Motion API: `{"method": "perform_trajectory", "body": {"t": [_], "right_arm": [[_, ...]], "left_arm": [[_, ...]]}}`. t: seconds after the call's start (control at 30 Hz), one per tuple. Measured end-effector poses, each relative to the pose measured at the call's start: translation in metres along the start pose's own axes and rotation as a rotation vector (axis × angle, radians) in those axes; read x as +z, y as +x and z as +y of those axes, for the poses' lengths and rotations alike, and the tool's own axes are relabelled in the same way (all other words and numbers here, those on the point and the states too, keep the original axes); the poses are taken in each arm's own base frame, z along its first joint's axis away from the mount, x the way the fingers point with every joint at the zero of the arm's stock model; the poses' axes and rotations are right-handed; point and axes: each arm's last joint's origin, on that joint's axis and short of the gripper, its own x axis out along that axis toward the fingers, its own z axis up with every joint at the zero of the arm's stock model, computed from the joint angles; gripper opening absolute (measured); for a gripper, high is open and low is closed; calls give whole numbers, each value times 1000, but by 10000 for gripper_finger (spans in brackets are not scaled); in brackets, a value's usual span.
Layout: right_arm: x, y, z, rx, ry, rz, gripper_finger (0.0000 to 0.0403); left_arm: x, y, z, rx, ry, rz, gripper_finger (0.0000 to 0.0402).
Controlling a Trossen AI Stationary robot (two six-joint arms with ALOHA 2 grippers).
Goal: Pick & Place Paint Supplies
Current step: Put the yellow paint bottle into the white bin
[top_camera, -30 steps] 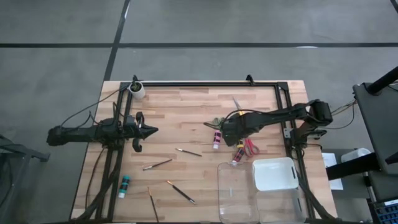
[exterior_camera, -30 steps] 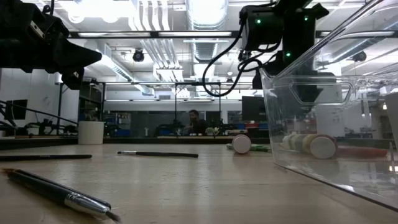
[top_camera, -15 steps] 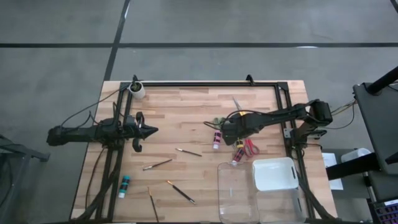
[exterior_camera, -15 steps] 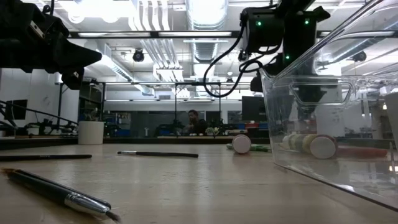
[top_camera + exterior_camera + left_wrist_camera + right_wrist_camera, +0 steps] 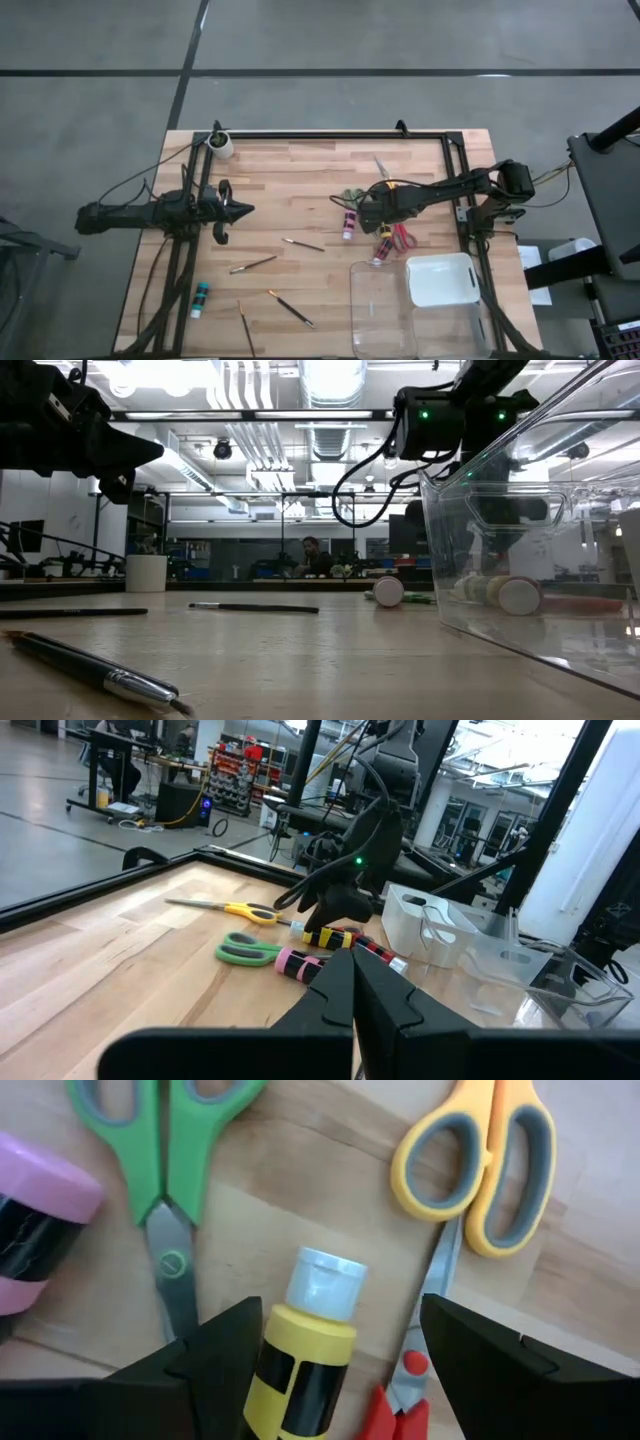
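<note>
Nearest the low camera, a dark brush [image 5: 95,668] lies slantwise on the bench [image 5: 300,190], with the clear plastic tray [image 5: 530,560] rising at about three o'clock of it; in the high view this tray [image 5: 385,320] sits at the bench's five o'clock corner beside a white bin [image 5: 440,280]. Along the near edge from above lie a teal paint bottle [image 5: 200,297] at seven o'clock and several thin brushes [image 5: 292,308] toward six o'clock. Farther in, the left end effector [image 5: 240,209] hovers at the nine o'clock side of the bench, its fingers pressed together and holding nothing. At about three o'clock of the bench's centre, the right end effector [image 5: 335,1355] is low over the clustered supplies with its fingers spread wide on either side of the yellow paint bottle [image 5: 305,1355], which lies on the wood with its pale cap pointing away from the wrist; the fingers do not pinch it. Just beyond that bottle lie the green scissors [image 5: 165,1170] at eleven o'clock and the yellow scissors [image 5: 480,1170] at one o'clock, with the red scissors [image 5: 395,1400] just beside the bottle and the pink paint bottle [image 5: 40,1220] at nine o'clock. Farthest off, a small white cup [image 5: 220,144] stands at the bench's eleven o'clock corner.
</note>
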Motion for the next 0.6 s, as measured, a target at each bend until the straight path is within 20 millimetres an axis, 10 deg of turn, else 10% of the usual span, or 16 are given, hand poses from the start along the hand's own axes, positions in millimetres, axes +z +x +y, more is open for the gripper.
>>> {"method": "perform_trajectory", "body": {"t": [0.6], "right_arm": [[-13, 22, 0, 120, 61, 7, 272]], "left_arm": [[0, 0, 0, 0, 0, 0, 0]]}}
